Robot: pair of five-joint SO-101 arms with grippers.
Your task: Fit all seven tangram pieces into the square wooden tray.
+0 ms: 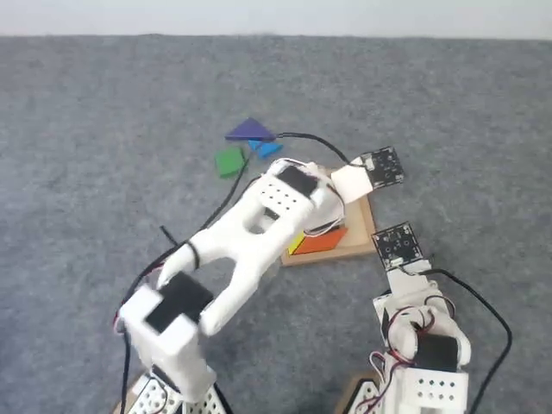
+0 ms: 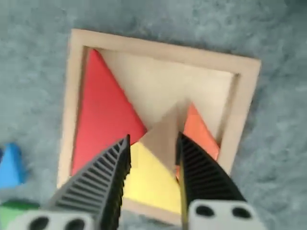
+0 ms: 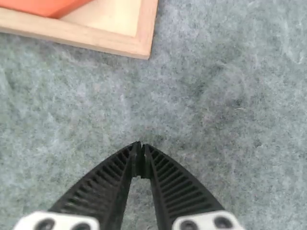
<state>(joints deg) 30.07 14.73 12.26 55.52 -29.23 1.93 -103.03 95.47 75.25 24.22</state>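
A: Where is the wooden tray [image 1: 362, 237]?

B: Centre-right of the high view, on the grey felt worktop [image 1: 103, 129], partly under the left arm. Open felt lies all round it.

A: What is inside it?

B: A red triangle [image 2: 103, 115] has its long side flat along one wall and its apex pointing to the tray's middle. A yellow triangle [image 2: 151, 175] sits beside it along the adjoining wall, apex also inward. An orange piece [image 2: 201, 132] lies against the wall opposite the red one. Bare floor remains between them.

A: And loose pieces?

B: Purple [image 1: 250, 131], blue [image 1: 263, 148] and green [image 1: 229, 160] pieces cluster above and left of the tray, near each other.

A: The grippers?

B: The left gripper [image 2: 152, 139] hangs over the tray's middle, jaws apart. The right gripper [image 3: 141, 146] has its jaws pressed together over bare felt, near a tray corner.
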